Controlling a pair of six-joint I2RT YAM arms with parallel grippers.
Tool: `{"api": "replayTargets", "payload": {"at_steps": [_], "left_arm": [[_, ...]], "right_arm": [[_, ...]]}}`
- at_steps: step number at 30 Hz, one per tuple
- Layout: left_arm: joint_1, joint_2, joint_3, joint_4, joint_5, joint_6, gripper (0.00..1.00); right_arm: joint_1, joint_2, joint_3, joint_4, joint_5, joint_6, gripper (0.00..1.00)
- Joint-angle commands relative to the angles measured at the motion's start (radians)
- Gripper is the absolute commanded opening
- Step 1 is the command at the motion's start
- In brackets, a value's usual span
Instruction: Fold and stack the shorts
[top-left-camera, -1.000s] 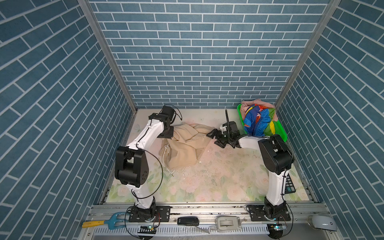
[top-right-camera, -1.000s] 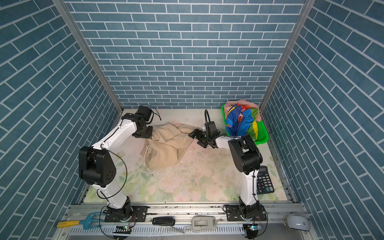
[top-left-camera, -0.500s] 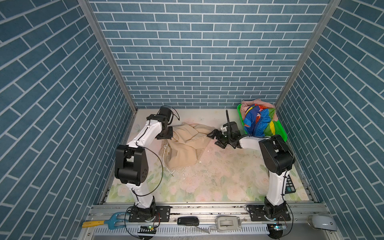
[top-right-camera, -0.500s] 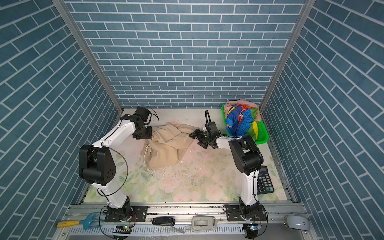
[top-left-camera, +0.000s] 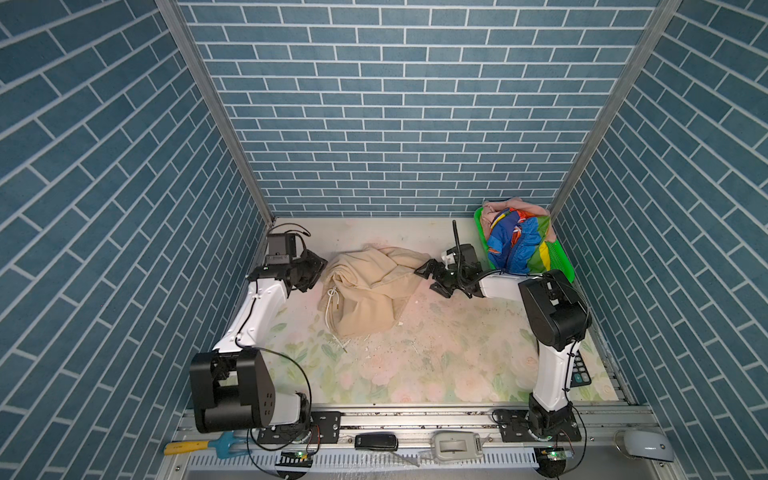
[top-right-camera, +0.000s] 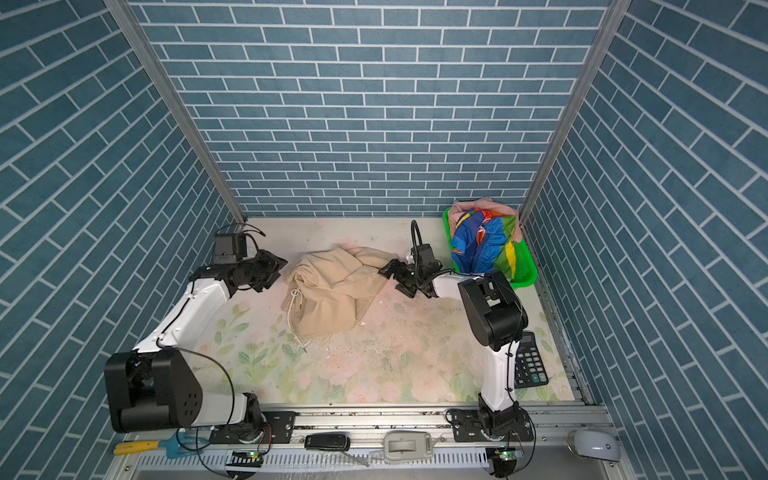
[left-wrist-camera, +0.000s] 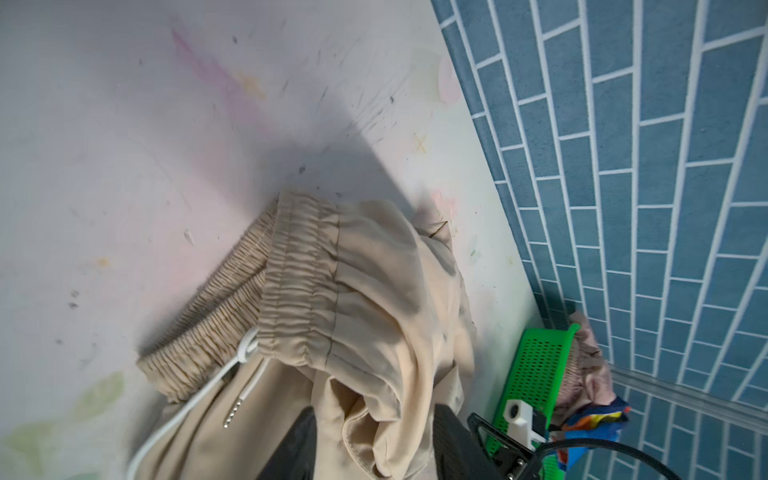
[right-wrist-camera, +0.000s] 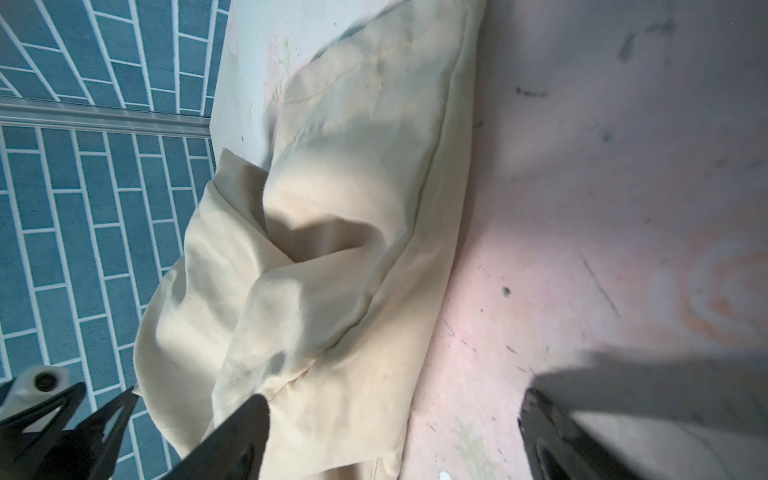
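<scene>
Right wrist view shows you the right gripper (right-wrist-camera: 395, 401) spread wide at the edge of the beige shorts (right-wrist-camera: 316, 232), crumpled on the table (top-left-camera: 436, 365), while in both top views the left gripper (top-left-camera: 312, 270) sits just beside their waistband, and you cannot tell whether it is spread or pinched.

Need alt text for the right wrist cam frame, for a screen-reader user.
Crumpled beige shorts lie on a pale floral table, seen close up. The right gripper is open in the foreground, its two black fingers spread wide, one at the shorts' edge and one over bare table. A blue brick wall stands behind.
</scene>
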Motion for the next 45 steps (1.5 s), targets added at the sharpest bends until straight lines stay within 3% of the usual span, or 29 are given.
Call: {"api": "replayTargets", "payload": {"at_steps": [1, 6, 17, 30, 45], "left_arm": [[-0.002, -0.036, -0.169, 0.368, 0.054, -0.432, 0.52], [0.006, -0.090, -0.257, 0.424, -0.071, -0.510, 0.54], [-0.017, -0.052, -0.355, 0.599, -0.205, -0.691, 0.54], [-0.123, 0.059, -0.370, 0.729, -0.224, -0.809, 0.54], [-0.121, -0.097, -0.510, 0.662, -0.218, -0.799, 0.55]], "right_arm": [[-0.003, -0.023, -0.011, 0.013, -0.004, -0.006, 0.95], [-0.003, -0.035, -0.018, 0.017, -0.010, -0.006, 0.95], [-0.003, -0.038, -0.028, 0.013, -0.011, -0.013, 0.94], [-0.003, -0.025, -0.021, 0.012, -0.013, -0.012, 0.94], [-0.002, -0.004, -0.027, 0.039, -0.022, 0.007, 0.94]]}}
